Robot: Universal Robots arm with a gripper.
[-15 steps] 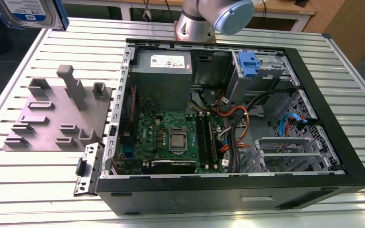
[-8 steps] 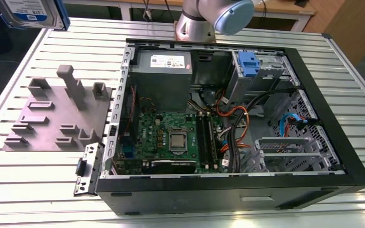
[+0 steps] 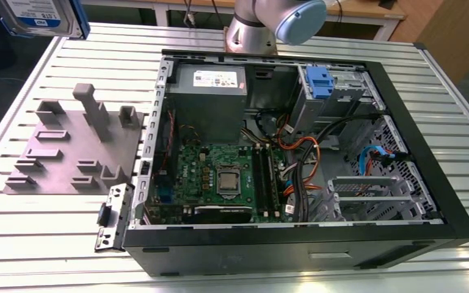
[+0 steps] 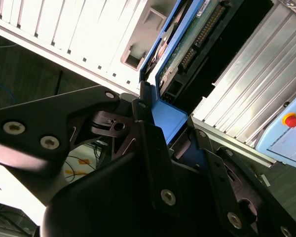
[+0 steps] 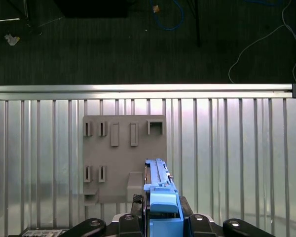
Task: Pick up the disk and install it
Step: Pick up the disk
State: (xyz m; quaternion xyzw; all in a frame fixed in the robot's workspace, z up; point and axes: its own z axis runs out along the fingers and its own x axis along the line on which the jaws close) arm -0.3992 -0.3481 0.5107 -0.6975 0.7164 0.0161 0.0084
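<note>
Up at upper left of the exterior view, disk hung above worktop w/ claw clamped on its blue bracket; grey fixture plate sat beneath.

Some readable print on disk label: "1.0TB".

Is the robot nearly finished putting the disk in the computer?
About halfway. Picking up looks done: the gripper is shut on the disk, held high above the table, off the grey holder. Installing is left: the disk is not in the open computer yet.
</note>
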